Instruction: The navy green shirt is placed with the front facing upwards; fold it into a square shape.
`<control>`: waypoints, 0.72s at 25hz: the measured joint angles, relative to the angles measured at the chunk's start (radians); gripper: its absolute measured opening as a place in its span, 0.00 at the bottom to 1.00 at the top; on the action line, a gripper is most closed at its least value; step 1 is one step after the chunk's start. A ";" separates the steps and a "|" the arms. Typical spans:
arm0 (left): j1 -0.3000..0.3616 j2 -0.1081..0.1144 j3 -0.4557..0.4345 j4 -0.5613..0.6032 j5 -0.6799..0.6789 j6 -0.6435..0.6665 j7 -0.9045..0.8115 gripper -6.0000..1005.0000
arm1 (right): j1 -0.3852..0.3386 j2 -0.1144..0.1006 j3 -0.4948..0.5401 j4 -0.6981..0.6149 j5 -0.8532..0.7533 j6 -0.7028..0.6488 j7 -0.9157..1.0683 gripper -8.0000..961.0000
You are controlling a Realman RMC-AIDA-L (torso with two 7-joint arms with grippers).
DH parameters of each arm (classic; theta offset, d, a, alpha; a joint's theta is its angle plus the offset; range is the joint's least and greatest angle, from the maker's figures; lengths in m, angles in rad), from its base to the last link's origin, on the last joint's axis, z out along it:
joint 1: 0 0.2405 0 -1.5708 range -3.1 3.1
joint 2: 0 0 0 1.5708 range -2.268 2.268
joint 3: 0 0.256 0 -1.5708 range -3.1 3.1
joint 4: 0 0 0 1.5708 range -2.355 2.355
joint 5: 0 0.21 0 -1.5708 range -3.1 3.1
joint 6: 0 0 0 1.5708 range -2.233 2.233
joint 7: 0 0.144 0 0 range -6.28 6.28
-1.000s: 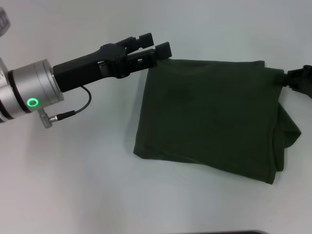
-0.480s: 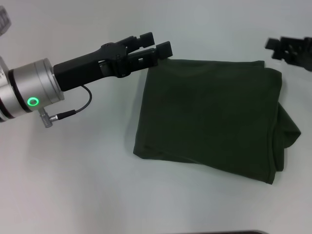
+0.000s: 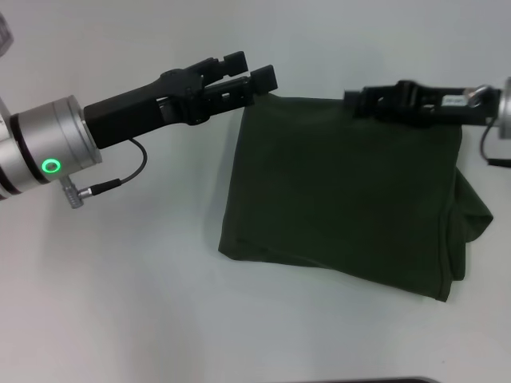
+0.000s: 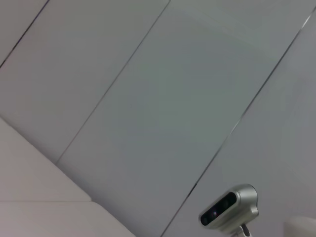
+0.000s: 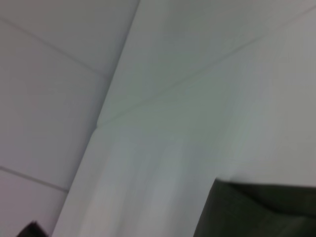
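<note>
The navy green shirt (image 3: 343,191) lies folded into a rough rectangle on the white table (image 3: 120,279), with loose layers bulging at its right side. A dark corner of the shirt (image 5: 261,210) also shows in the right wrist view. My left gripper (image 3: 254,73) hovers at the shirt's far left corner, its two fingers wide apart and nothing between them. My right gripper (image 3: 357,100) reaches in from the right, low over the shirt's far edge near its middle. The left wrist view shows none of this.
White tabletop surrounds the shirt on the left and front. A dark strip (image 3: 375,381) runs along the near table edge. The left wrist view shows only pale wall panels and a small silver camera (image 4: 229,206).
My right gripper left the shirt's far right corner, drew off toward the back, then swung in leftward over the far edge. The left gripper stayed in place. The shirt stayed still.
</note>
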 joint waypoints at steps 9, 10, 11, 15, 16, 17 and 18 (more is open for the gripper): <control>0.001 0.000 0.000 0.000 -0.001 -0.008 0.001 0.94 | -0.009 0.012 -0.047 0.048 -0.004 0.031 0.000 0.41; 0.001 0.000 0.000 0.000 -0.001 -0.008 0.001 0.94 | -0.011 0.013 -0.048 0.050 -0.005 0.035 0.000 0.39; 0.001 0.000 0.000 0.002 -0.001 -0.008 0.001 0.94 | -0.015 0.013 -0.048 0.050 -0.006 0.037 0.000 0.37; 0.006 0.000 -0.001 0.023 -0.002 -0.009 0.012 0.94 | -0.021 0.015 -0.053 0.051 -0.007 0.048 -0.001 0.30; 0.010 0.000 -0.002 0.031 -0.001 -0.010 0.014 0.94 | -0.022 0.015 -0.057 0.051 -0.007 0.057 -0.001 0.28; 0.014 0.001 -0.002 0.043 -0.001 -0.011 0.014 0.94 | -0.023 0.015 -0.062 0.051 -0.007 0.068 -0.001 0.26; 0.019 0.001 -0.003 0.053 -0.001 -0.011 0.014 0.94 | -0.023 0.015 -0.067 0.051 -0.007 0.076 -0.001 0.21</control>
